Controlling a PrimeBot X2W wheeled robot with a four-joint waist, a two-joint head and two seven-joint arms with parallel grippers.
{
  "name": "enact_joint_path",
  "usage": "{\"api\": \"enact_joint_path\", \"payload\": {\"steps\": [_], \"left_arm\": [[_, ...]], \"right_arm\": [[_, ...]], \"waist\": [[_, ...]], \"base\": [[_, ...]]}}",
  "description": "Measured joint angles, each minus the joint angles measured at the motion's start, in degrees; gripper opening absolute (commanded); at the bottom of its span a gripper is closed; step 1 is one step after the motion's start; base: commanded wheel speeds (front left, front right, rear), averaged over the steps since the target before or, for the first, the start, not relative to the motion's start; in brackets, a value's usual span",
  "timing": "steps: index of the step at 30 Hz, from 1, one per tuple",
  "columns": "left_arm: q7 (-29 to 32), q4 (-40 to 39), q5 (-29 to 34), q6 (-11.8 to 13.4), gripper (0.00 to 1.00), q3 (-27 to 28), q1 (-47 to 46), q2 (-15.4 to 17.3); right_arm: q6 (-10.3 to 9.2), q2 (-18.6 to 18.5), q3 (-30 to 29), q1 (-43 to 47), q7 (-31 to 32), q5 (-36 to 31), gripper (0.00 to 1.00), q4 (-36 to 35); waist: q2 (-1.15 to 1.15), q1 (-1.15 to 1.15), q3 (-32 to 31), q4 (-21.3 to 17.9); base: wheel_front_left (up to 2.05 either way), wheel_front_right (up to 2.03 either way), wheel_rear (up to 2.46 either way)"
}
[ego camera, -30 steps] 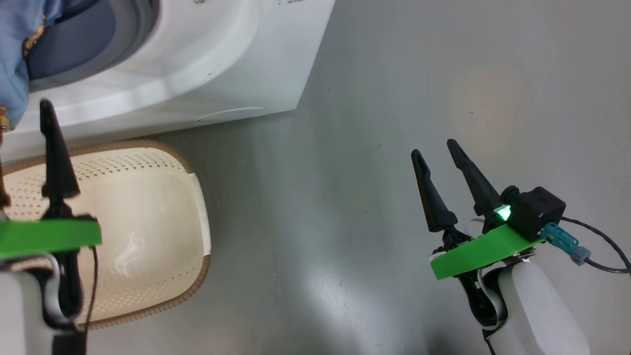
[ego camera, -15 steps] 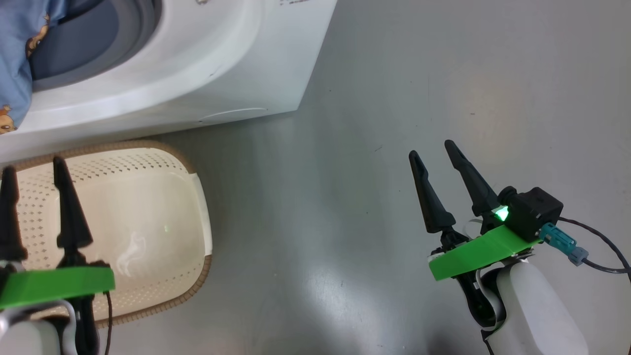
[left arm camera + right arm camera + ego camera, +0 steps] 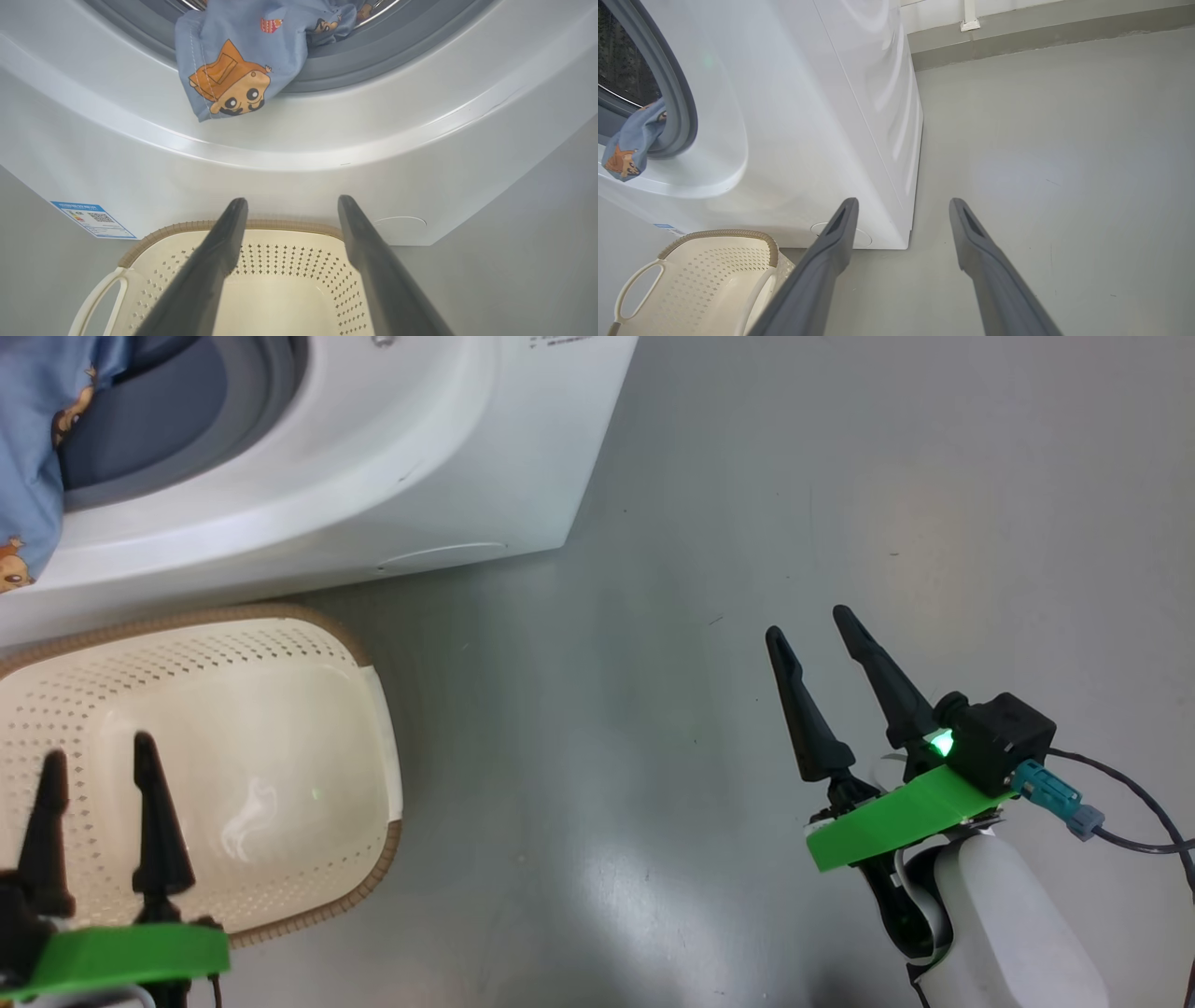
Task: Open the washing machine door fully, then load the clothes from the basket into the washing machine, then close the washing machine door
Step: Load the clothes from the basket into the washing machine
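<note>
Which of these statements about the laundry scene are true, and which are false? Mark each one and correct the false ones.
1. The basket has no clothes in it. True.
2. The blue bear-print cloth lies wholly inside the drum. False: part of it hangs out over the white front of the washing machine.
3. The left fingers are shut on the blue bear-print cloth. False: they stand apart over the basket, holding nothing.
4. The right fingers stand apart over the grey floor. True.
</note>
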Motion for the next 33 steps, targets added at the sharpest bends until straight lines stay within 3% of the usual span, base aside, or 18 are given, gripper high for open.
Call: {"api": "enact_joint_path", "payload": {"steps": [7, 17, 28, 33], "left_arm": [[0.00, 0.76, -1.04, 2.08, 1.00, -1.24, 4.65, -0.01], [0.00, 1.01, -1.23, 2.34, 1.00, -2.52, 5.09, -0.01], [0.01, -0.11, 0.02, 2.16, 1.00, -2.66, 3.37, -0.01], [0.00, -0.57, 0.51, 0.13, 1.00, -1.68, -1.13, 0.79]], "right_arm": [[0.00, -0.01, 0.00, 0.04, 0.00, -0.04, 1.00, 0.33], [0.00, -0.18, 0.00, 0.16, 0.00, -0.11, 1.00, 0.38], [0.00, -0.16, 0.02, 0.17, 0.00, -0.11, 1.00, 0.38], [0.00, -0.16, 0.14, 0.15, 0.00, -0.11, 1.00, 0.44]], "waist": [[0.00, 0.00, -0.69, 0.10], [0.00, 0.00, -1.39, 0.25], [0.00, 0.00, -1.03, 0.15], [0.00, 0.00, -0.96, -0.07]], "base": [[0.00, 0.00, 0.00], [0.00, 0.00, 0.00], [0.00, 0.00, 0.00], [0.00, 0.00, 0.00]]}}
